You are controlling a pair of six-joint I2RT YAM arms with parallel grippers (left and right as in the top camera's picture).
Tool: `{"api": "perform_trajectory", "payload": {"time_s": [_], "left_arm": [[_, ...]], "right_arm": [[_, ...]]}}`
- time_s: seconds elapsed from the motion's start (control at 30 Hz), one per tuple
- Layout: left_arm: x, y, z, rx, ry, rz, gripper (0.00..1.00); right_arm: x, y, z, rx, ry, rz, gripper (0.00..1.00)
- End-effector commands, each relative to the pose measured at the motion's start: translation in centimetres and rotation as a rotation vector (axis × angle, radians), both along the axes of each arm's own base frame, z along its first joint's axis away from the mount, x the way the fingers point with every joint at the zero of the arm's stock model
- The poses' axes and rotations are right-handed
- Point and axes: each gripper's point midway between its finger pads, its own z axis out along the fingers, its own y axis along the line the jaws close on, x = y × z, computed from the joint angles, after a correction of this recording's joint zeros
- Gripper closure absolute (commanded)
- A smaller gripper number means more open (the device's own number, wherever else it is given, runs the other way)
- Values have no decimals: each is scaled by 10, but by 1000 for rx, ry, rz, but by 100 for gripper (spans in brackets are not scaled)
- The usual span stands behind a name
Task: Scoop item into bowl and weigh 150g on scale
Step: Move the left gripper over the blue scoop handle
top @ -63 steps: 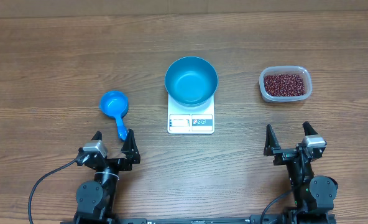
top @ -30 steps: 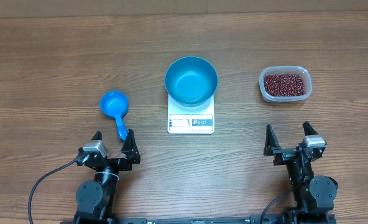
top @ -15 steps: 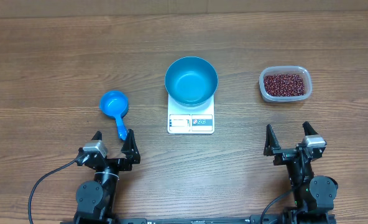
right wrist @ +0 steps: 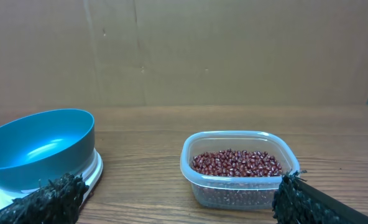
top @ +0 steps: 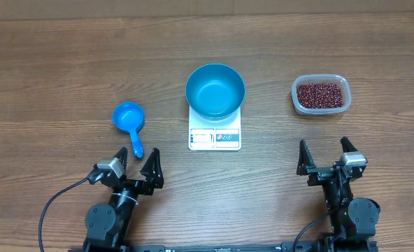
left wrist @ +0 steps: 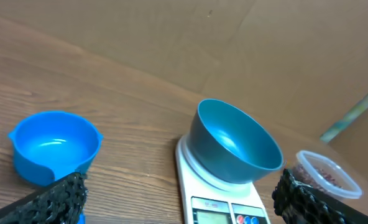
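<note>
The empty bright blue bowl (top: pixel 215 89) (left wrist: pixel 237 143) (right wrist: pixel 38 146) stands on the white scale (top: pixel 215 138) (left wrist: pixel 221 208) (right wrist: pixel 92 169) at mid-table. The item, dark red-brown beans (top: pixel 322 95) (right wrist: pixel 235 163), fills a clear tub (top: pixel 296 97) (left wrist: pixel 327 174) at the right. My left gripper (top: pixel 137 162) (left wrist: pixel 181 202) is open and empty near the front edge, just below the handle of a blue scoop (top: pixel 128 117) (left wrist: pixel 53 146). Open and empty too, my right gripper (top: pixel 324 155) (right wrist: pixel 171 202) sits in front of the tub, well short of it.
A brown cardboard wall (right wrist: pixel 184 50) stands behind the far table edge. Bare wooden tabletop (top: pixel 67 63) surrounds the scoop, scale and tub.
My left gripper has swung slightly to the right, toward the scale. The right arm, bowl, scoop and tub have not moved.
</note>
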Motion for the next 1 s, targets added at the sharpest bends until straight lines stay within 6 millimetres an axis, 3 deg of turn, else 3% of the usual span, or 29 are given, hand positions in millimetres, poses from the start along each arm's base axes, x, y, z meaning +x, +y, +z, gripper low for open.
{"api": "perform_trajectory", "payload": {"time_s": [0.0, 0.07, 0.23, 0.5, 0.97], "left_arm": [[-4, -13, 2, -77, 12, -78, 0], [-9, -23, 3, -67, 21, -136, 0], [-20, -16, 14, 39, 84, -118, 0], [-30, 15, 85, 210, 135, 27, 0], [4, 31, 186, 368, 471, 91, 0]], "right_arm": [[0, 0, -2, 3, -2, -2, 0], [0, 0, -2, 3, -2, -2, 0], [0, 0, -2, 4, -2, -2, 0], [0, 0, -2, 3, -2, -2, 0], [0, 0, -2, 3, -2, -2, 0]]}}
